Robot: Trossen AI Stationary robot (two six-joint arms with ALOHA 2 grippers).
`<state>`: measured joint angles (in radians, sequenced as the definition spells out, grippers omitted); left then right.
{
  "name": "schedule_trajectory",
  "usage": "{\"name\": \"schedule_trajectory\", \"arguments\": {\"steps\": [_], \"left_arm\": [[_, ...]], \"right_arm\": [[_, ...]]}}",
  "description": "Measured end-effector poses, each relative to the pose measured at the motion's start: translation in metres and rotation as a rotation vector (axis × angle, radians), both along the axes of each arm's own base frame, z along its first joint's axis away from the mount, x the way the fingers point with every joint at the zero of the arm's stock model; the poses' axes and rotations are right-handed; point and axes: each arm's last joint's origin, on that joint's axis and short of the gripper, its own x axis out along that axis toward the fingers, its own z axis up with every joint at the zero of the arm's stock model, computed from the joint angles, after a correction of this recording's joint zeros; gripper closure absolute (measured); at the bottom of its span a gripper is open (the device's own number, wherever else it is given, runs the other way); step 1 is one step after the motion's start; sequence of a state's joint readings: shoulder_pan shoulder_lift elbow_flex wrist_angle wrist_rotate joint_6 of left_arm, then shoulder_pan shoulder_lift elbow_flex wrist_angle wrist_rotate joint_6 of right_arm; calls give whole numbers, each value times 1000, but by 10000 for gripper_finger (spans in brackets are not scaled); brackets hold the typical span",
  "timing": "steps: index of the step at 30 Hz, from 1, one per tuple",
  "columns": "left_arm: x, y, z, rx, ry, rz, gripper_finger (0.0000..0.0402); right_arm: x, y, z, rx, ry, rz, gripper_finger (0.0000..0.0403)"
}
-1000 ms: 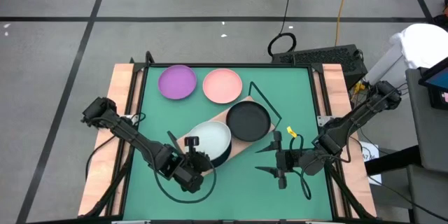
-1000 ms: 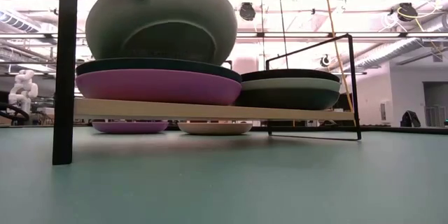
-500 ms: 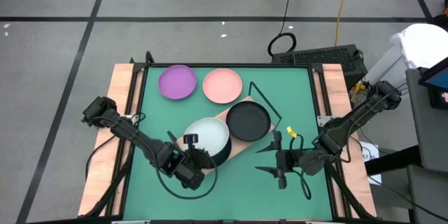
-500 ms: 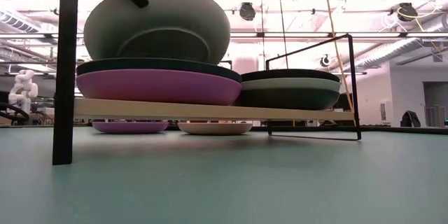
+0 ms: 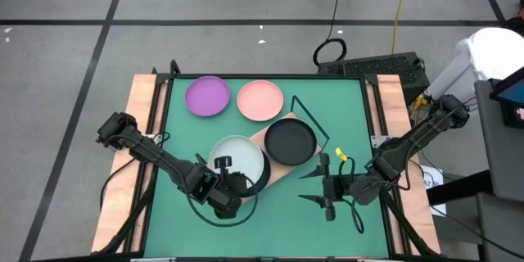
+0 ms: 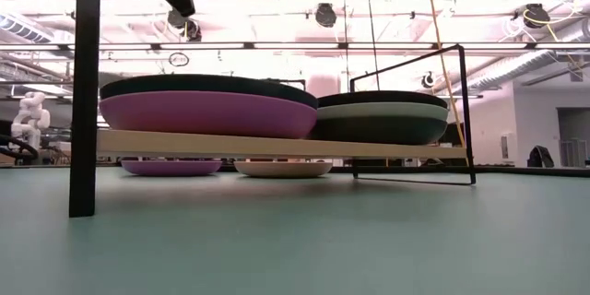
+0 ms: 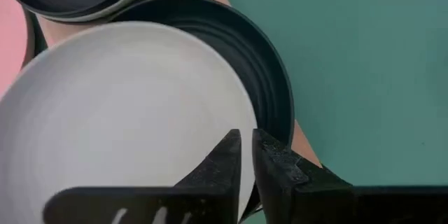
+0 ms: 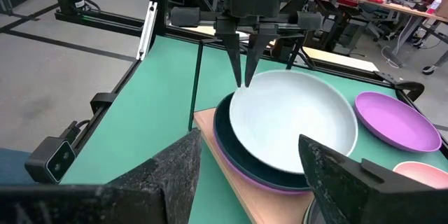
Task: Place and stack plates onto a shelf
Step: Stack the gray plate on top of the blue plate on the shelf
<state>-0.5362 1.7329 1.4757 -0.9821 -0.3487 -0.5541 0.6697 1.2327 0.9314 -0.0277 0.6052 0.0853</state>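
Observation:
The shelf (image 6: 277, 145) is a wooden board with a black wire frame, lying slantwise mid-table. On its near left end a purple plate (image 6: 207, 115) carries a dark teal plate (image 7: 269, 56). A pale mint plate (image 5: 239, 158) lies in the teal one, hidden in the low view. My left gripper (image 5: 221, 170) is shut on that plate's rim. The shelf's other end holds a stack topped by a black plate (image 5: 290, 141). My right gripper (image 5: 313, 187) waits open over the table's near right, fingers pointing at the shelf. My left gripper pinches the pale mint plate's rim (image 8: 234, 91) between its two fingers (image 7: 224, 157), one inside the bowl and one outside. The fingers come steeply from above, on the rim's near left side. The plate lies face up in the dark teal plate.
A purple plate (image 5: 207, 96) and a pink plate (image 5: 260, 100) rest on the green tabletop near the far edge. The shelf's black wire frame (image 6: 88, 88) stands up at both ends. A black cable loops below the left gripper (image 5: 205, 213). Bare green surface lies along the near edge.
The pale mint plate, held steeply tilted with its underside toward the low camera, has been tipped down flat into the dark teal plate and dropped out of the low view. My left gripper has rolled with it, staying at about the same spot.

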Motion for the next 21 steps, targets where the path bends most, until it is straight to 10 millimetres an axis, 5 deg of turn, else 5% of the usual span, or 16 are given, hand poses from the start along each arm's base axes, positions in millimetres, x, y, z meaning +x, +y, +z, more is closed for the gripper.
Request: {"name": "schedule_trajectory", "arguments": {"steps": [7,21], "left_arm": [[1,0,1,25,-33,14,311],[7,14,2,177,-36,-69,307]], "right_arm": [[0,0,0,0,0,0,184],[0,0,-1,-2,6,3,184]]}}
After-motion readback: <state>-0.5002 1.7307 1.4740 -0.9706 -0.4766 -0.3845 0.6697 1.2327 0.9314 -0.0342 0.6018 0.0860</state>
